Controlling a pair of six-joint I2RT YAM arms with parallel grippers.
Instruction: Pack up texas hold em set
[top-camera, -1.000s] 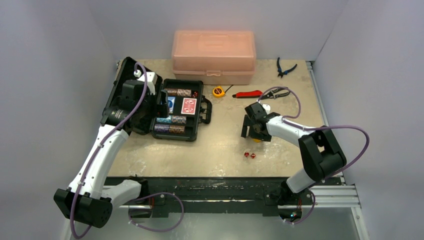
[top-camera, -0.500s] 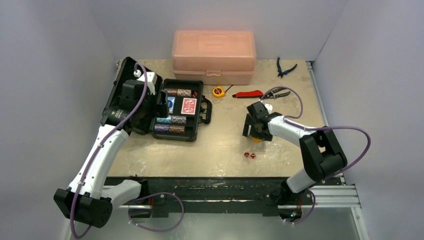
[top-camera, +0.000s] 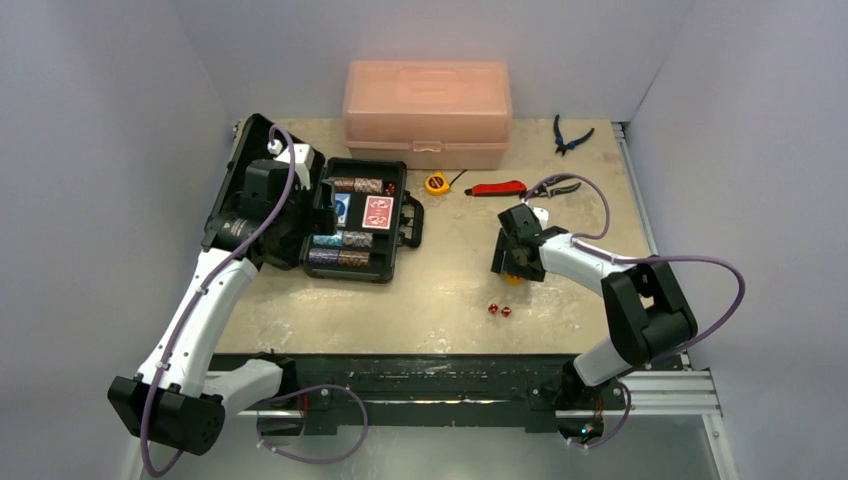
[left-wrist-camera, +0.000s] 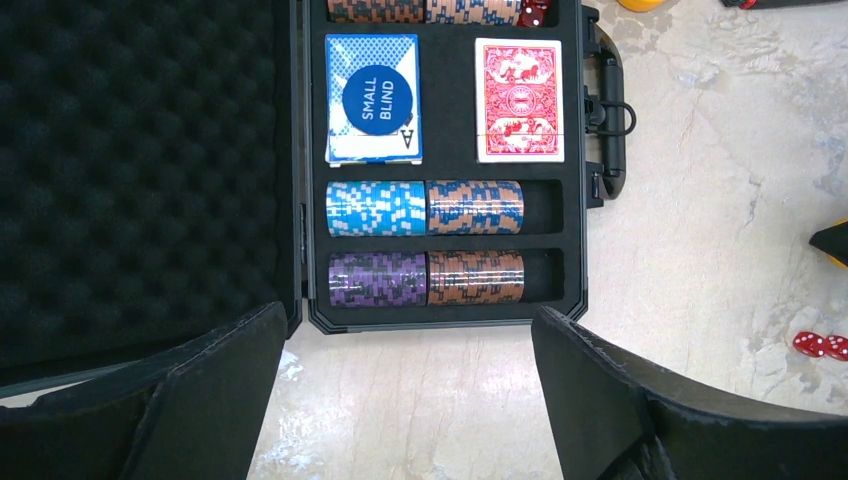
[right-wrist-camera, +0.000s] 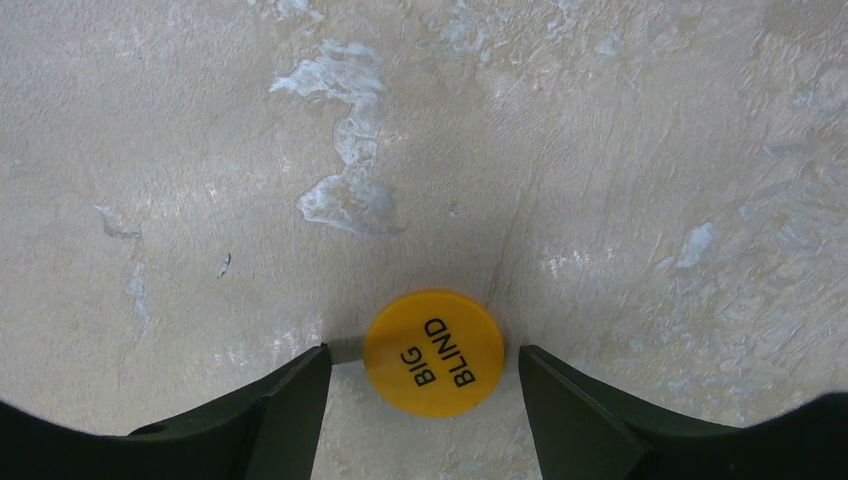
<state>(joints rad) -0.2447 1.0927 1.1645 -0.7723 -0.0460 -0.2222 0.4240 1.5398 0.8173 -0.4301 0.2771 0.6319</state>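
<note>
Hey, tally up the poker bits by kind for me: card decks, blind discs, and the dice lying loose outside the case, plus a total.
Card decks: 2, the blue deck and the red deck
Blind discs: 2, the blue SMALL BLIND disc and the yellow BIG BLIND disc
Loose red dice: 2, one beside the other
Total: 6

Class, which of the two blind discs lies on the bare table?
The yellow BIG BLIND disc, on the table within the right claw; the blue SMALL BLIND disc sits on the blue deck inside the case.
</note>
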